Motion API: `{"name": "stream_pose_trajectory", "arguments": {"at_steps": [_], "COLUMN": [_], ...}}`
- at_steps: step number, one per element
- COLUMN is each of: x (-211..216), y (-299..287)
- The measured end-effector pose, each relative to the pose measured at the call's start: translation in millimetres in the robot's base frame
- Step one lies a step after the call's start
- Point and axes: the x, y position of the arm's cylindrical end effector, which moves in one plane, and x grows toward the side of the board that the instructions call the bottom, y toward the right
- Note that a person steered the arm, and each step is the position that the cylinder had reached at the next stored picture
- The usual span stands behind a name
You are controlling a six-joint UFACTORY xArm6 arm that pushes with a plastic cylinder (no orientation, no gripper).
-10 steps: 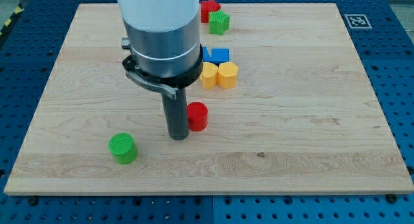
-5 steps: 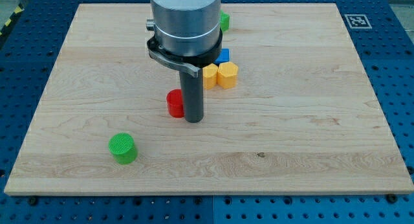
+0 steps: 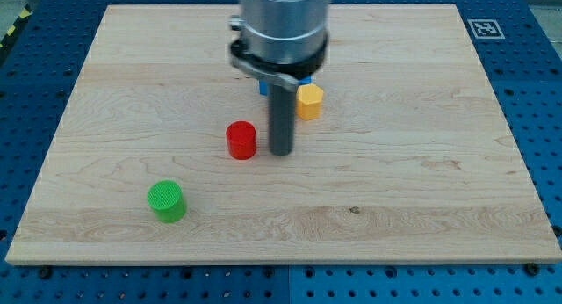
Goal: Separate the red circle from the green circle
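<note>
The red circle [image 3: 241, 140] is bright red with a ribbed side. The green circle [image 3: 166, 201] is light green, also ribbed. The yellow hexagon block [image 3: 309, 101] is orange-yellow. Small parts of blue blocks [image 3: 261, 88] show beside the arm, their shape hidden. My tip [image 3: 281, 152] is dark grey, nearly black; the arm body [image 3: 283, 23] above it is silver-grey metal. The wooden board [image 3: 421, 146] is pale beige with fine grain lines and one black-and-white marker [image 3: 485, 28] beside it. The table [image 3: 544, 93] is blue with dots.
</note>
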Motion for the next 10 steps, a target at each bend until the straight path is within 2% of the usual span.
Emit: {"name": "stream_pose_trajectory", "arguments": {"at_steps": [2, 4, 5, 6, 7, 8, 9, 10], "x": [9.2, -27.1, -18.6, -27.3, -86.0, -89.9, -68.0, -79.9], "y": [-34.3, -143.2, -141.0, -140.6, -140.5, -140.5, -140.6, -146.3]}}
